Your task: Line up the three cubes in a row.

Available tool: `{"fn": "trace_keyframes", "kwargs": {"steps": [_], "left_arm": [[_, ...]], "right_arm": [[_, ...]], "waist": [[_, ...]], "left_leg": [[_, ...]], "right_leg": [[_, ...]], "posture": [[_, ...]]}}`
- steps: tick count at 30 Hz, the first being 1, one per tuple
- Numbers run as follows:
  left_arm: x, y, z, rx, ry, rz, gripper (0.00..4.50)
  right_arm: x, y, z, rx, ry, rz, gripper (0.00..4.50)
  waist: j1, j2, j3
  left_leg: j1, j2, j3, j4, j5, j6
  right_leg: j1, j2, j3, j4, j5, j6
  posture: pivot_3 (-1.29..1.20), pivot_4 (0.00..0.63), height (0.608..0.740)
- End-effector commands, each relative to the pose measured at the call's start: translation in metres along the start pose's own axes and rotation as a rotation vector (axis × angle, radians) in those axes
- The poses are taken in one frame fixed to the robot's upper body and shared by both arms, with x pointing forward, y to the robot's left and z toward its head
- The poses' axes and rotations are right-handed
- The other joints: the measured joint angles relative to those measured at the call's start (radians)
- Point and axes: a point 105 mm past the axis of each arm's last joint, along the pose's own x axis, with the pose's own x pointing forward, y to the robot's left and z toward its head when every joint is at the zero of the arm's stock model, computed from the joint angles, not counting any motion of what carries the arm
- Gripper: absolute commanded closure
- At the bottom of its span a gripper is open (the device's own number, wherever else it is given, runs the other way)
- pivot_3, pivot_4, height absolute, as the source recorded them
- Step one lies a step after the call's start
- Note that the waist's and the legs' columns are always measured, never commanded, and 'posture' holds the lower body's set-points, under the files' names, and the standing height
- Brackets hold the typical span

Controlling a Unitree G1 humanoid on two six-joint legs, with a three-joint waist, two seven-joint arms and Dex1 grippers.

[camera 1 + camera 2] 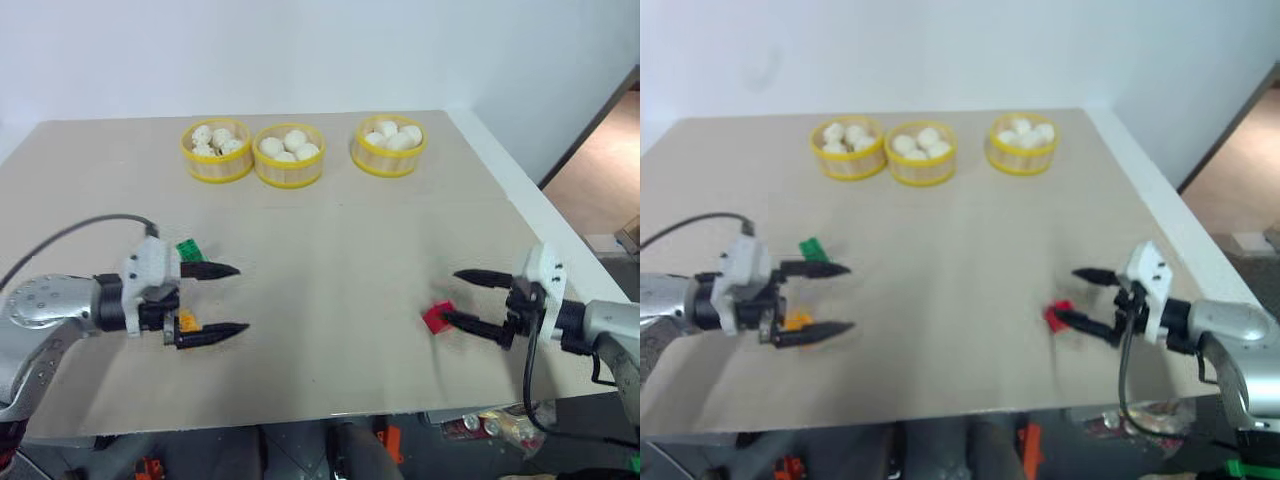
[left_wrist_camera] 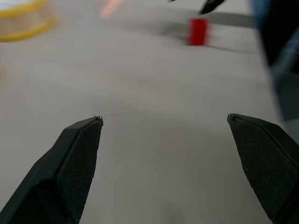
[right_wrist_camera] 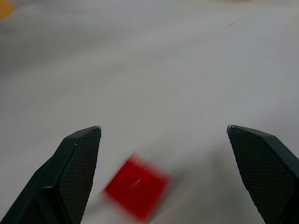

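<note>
The red cube (image 1: pixel 437 318) lies on the table's right side, just beside the lower fingertip of my right gripper (image 1: pixel 450 296), which stands open and holds nothing. In the right wrist view the red cube (image 3: pixel 136 186) sits low between the open fingers (image 3: pixel 77 163). On the left, the green cube (image 1: pixel 188 249) peeks out behind my left gripper (image 1: pixel 241 298), and the yellow-orange cube (image 1: pixel 187 321) lies under its lower finger. That gripper is open and empty, pointing right across the table toward the red cube (image 2: pixel 198 31).
Three yellow-rimmed baskets of white buns stand in a row at the back: left basket (image 1: pixel 216 168), middle basket (image 1: pixel 289 176), right basket (image 1: pixel 389 163). The beige table (image 1: pixel 330 250) ends close in front of both grippers and drops off at the right.
</note>
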Motion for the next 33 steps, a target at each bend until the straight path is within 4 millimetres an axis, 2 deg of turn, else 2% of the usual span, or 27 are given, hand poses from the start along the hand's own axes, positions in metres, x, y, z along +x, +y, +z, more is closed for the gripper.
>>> {"fn": "trace_keyframes", "kwargs": {"steps": [1,7,12,19,25,33], "left_arm": [[0.014,-0.009,-0.001,0.007,-0.016,-0.111,0.06],[0.037,-0.022,-0.002,0.008,-0.057,-0.258,0.06],[0.047,-0.023,0.002,0.022,-0.088,-0.272,0.06],[0.048,-0.02,0.003,0.031,-0.101,-0.244,0.06],[0.051,-0.018,0.009,0.08,-0.154,-0.218,0.06],[0.058,-0.019,0.01,0.111,-0.172,-0.205,0.06]], "right_arm": [[-0.003,-0.002,0.014,-0.082,-0.027,-0.021,0.0],[0.005,-0.001,0.014,-0.031,-0.066,-0.044,0.0],[0.011,-0.003,0.011,0.029,-0.104,-0.134,0.0],[0.01,0.002,0.004,0.063,-0.108,-0.262,0.0],[0.011,0.016,-0.004,0.096,-0.106,-0.323,0.0],[0.016,0.014,-0.007,0.133,-0.11,-0.455,0.0]], "waist": [[-0.001,0.0,0.0],[0.001,-0.001,0.0],[0.001,-0.001,0.0],[0.001,-0.001,0.0],[0.002,0.0,0.0],[0.001,0.0,0.0]], "left_leg": [[0.001,0.0,0.0,0.001,0.0,0.0],[0.001,0.0,-0.001,0.008,0.001,0.001],[-0.001,-0.001,-0.001,0.01,0.0,0.001],[-0.003,-0.001,-0.002,0.009,0.0,0.001],[-0.003,-0.001,-0.002,0.01,0.0,0.001],[-0.002,-0.001,-0.001,0.011,0.0,0.001]], "right_leg": [[0.001,0.0,0.0,0.0,0.001,-0.001],[0.003,0.001,0.0,0.0,0.003,0.0],[0.003,0.0,0.002,0.0,0.004,0.001],[0.001,0.001,0.002,0.0,0.004,0.002],[0.002,0.001,0.002,0.0,0.004,0.002],[0.002,0.001,0.003,0.0,0.004,0.002]], "posture": [[0.0,0.15,0.74],[0.0,0.15,0.74],[0.0,0.15,0.74],[0.0,0.15,0.74],[0.0,0.15,0.74],[0.0,0.15,0.74]]}}
